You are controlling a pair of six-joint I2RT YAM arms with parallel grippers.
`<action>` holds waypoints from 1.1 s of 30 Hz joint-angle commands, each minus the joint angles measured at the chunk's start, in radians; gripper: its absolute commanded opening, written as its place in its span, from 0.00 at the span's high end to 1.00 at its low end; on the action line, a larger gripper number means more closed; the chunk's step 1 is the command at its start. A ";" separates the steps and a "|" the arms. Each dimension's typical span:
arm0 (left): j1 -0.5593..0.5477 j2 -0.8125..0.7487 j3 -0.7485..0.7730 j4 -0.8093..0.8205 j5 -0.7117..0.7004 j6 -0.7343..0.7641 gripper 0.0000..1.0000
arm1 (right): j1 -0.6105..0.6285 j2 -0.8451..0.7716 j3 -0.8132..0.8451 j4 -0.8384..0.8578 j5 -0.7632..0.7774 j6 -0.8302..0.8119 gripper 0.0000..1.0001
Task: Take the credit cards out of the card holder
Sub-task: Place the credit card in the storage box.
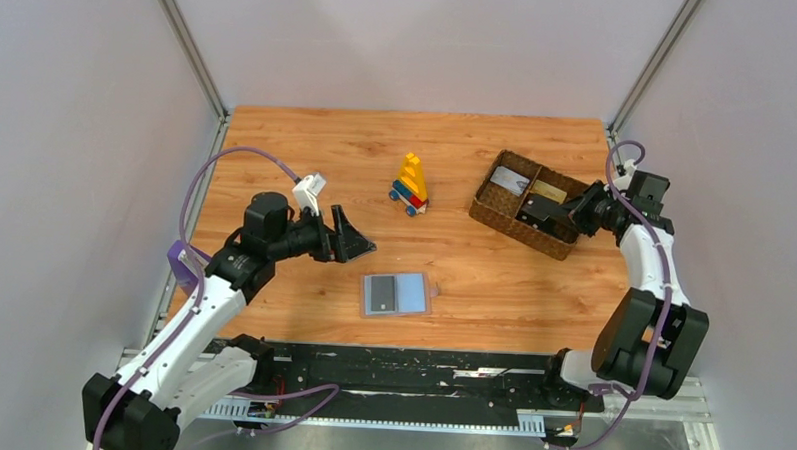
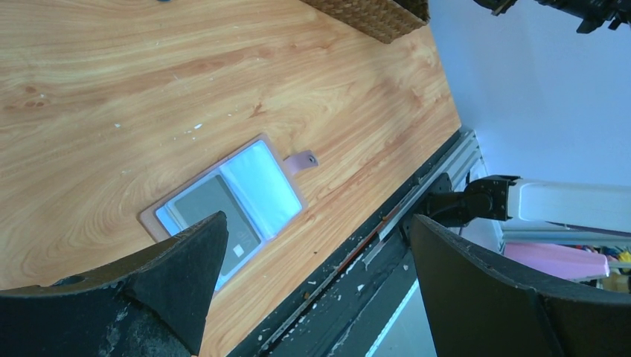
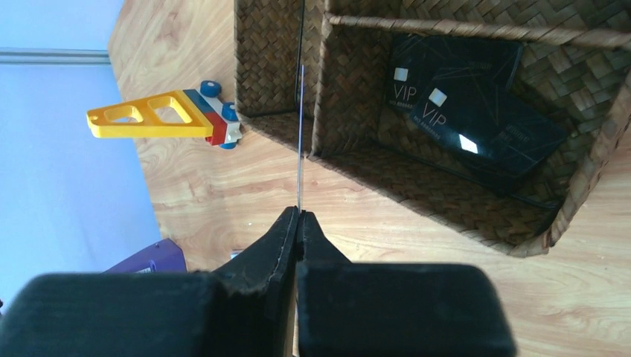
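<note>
Left gripper (image 1: 352, 235) hangs just beside the card holder (image 1: 396, 294), jaws wide apart. Right gripper (image 3: 299, 216), well apart from it over the basket (image 3: 320, 89), pinches a credit card (image 3: 300, 134) edge-on. A grey card (image 2: 212, 212) sits in the holder's left panel. It is likely thin, stiff and slick, so pinch an exposed edge.

Lab test booth: white panels (image 1: 78, 124) enclose a wooden table (image 1: 307, 152).

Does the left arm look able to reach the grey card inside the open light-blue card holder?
Probably yes: the left tool hangs open near the flat light-blue card holder, and nothing lies between them, though the grey card sits tucked in a pocket.
</note>
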 commanded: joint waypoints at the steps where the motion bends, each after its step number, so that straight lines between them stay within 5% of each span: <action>1: 0.000 -0.040 0.038 -0.033 -0.019 0.036 0.00 | -0.018 0.067 0.078 -0.040 0.035 -0.041 1.00; 33: 0.000 -0.057 0.012 -0.035 -0.087 0.025 0.00 | -0.015 0.328 0.209 -0.073 -0.048 -0.160 1.00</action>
